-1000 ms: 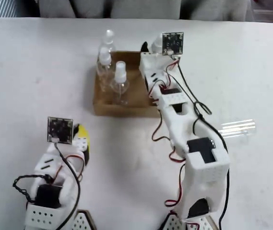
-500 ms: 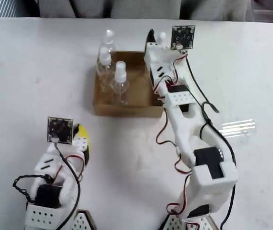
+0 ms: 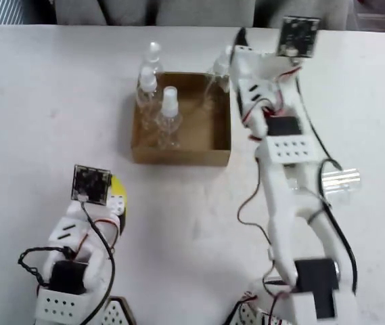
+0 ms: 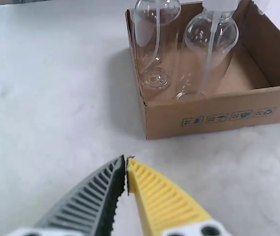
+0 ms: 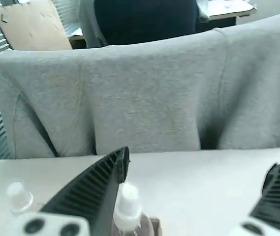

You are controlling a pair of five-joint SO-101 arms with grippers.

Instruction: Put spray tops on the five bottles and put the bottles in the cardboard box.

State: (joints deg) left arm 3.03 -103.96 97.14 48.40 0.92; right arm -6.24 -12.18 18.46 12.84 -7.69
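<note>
A cardboard box point(image 3: 178, 154) sits mid-table. Two clear bottles with white spray tops point(image 3: 149, 89) point(image 3: 170, 112) stand in its left half, and a third point(image 3: 153, 54) stands at its far left corner. A fourth topped bottle point(image 3: 218, 74) stands at the far right corner, just beside my open right gripper point(image 3: 241, 42). In the right wrist view that bottle point(image 5: 128, 204) is next to one finger point(image 5: 98, 184), inside the gap. A clear bottle point(image 3: 337, 181) lies on the table to the right. My left gripper point(image 4: 126, 167) is shut and empty, short of the box point(image 4: 213, 117).
The right arm point(image 3: 283, 169) stretches along the box's right side, between the box and the lying bottle. A grey chair back point(image 5: 144, 93) stands beyond the table's far edge. Bare white table point(image 3: 50, 101) spreads left of the box.
The right gripper has swung right, off the box, and let go of the fourth bottle, which now stands at the far right corner. The left arm has barely shifted.
</note>
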